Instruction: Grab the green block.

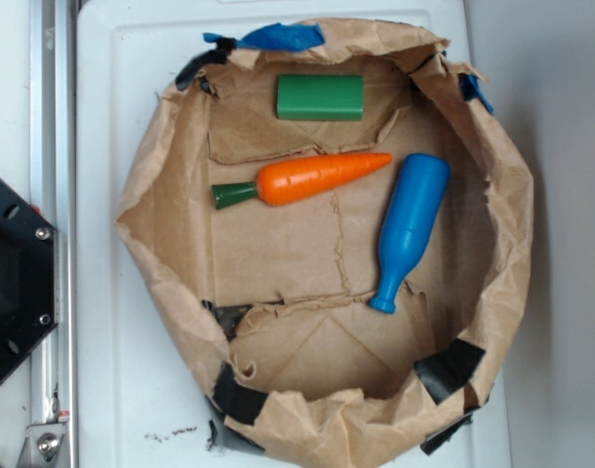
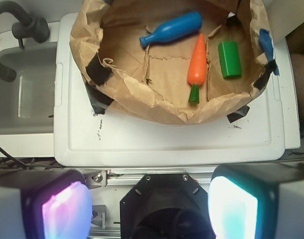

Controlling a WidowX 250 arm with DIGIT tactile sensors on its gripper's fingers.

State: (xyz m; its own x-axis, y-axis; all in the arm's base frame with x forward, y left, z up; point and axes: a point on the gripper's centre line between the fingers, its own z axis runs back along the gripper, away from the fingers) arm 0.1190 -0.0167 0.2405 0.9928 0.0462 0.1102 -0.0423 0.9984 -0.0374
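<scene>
Both views bright, even overhead lighting, colours saturated. Exterior view slightly soft overall, mild blur on the paper bag (image 1: pixel 161 244) rim; white tray (image 1: pixel 112 370) near blown out, little surface detail. Soft shadows inside bag under the blue bottle (image 1: pixel 410 229) and carrot (image 1: pixel 312 177). Wrist view sharper in the middle; gripper (image 2: pixel 149 206) finger pads (image 2: pixel 67 211) at bottom out of focus, glowing pink and cyan. Slight wide-angle bending at wrist edges.
</scene>
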